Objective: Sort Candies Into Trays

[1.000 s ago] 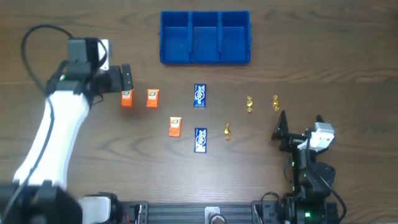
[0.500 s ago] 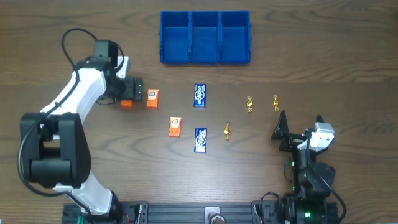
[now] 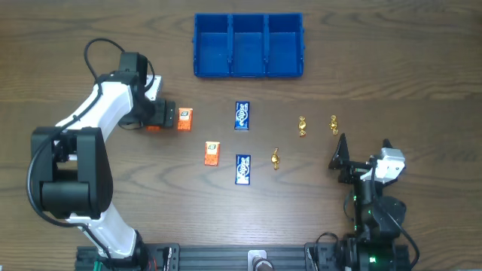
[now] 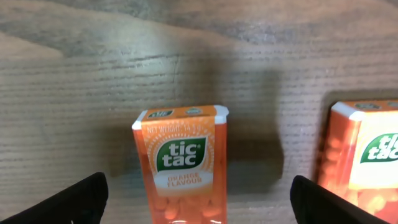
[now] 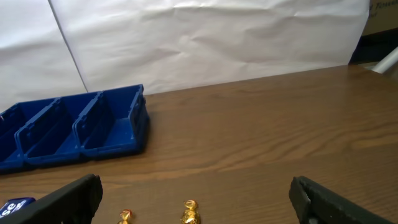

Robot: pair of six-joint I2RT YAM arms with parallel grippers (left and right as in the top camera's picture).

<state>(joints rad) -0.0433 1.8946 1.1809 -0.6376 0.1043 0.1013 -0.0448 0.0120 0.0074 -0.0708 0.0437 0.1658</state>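
Three orange candy boxes lie on the table. The leftmost orange box (image 3: 154,126) (image 4: 182,163) lies between the fingers of my left gripper (image 3: 164,115) (image 4: 198,208), which is open and low over it, fingers clear of its sides. A second orange box (image 3: 184,118) (image 4: 367,155) is just beside it, and a third (image 3: 212,153) lies nearer the front. Two blue boxes (image 3: 242,116) (image 3: 242,168) and three gold candies (image 3: 302,126) (image 3: 334,124) (image 3: 276,158) lie mid-table. My right gripper (image 3: 362,153) (image 5: 202,214) is open near its base, holding nothing.
A blue three-compartment tray (image 3: 248,45) (image 5: 74,127) stands at the back centre. Two gold candies (image 5: 189,213) (image 5: 125,216) lie just ahead of the right gripper. A white sheet hangs behind the table.
My left arm has swung in and carried its gripper down and to the right, settling around the leftmost orange box. The right arm has not moved.
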